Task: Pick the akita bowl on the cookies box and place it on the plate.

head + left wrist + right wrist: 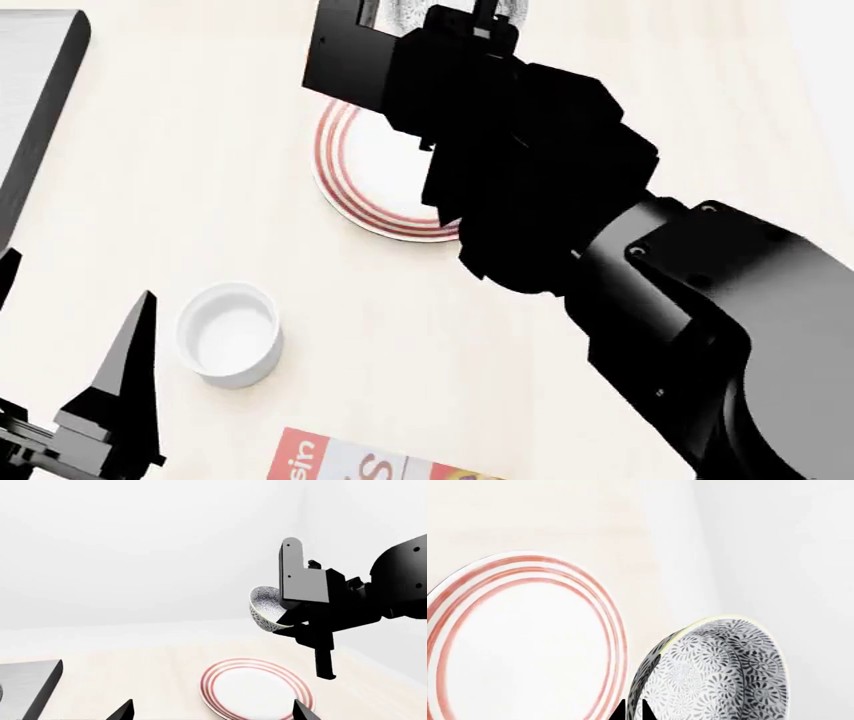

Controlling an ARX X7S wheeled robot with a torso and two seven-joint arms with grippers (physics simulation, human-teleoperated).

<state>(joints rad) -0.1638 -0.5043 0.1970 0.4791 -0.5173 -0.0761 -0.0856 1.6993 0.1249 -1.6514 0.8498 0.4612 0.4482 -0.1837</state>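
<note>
Right gripper (288, 614) is clenched on the rim of the small round grey-and-white speckled akita bowl (265, 609), which I am carrying in the air above the round shallow white plate with thin red rings (257, 690). In the left wrist view the bowl hangs tilted, its opening turned sideways rather than up, well clear of the plate beneath it. The right wrist view shows the same: the patterned bowl pinched at its edge between the two dark fingertips (619, 712), the plate off to one side below.

So I judge the pick done and the carry nearly finished; the placing is what is left. The next move, as I see it, calls for bringing the bowl over the plate's middle, rolling the wrist so the base faces down, lowering until it touches, then releasing. Dropped while tilted, it could roll off.

My right arm (627, 270) reaches far forward across the pale wooden bench (200, 180), its bulk hiding much of the plate from the head camera, so I cannot quite tell how centred the bowl is.

Left gripper (74, 360) waits near me, fingers spread and empty, beside the small plain white cup (230, 332). A corner of the red-and-white cookies box (360, 462) shows at the near edge.
</note>
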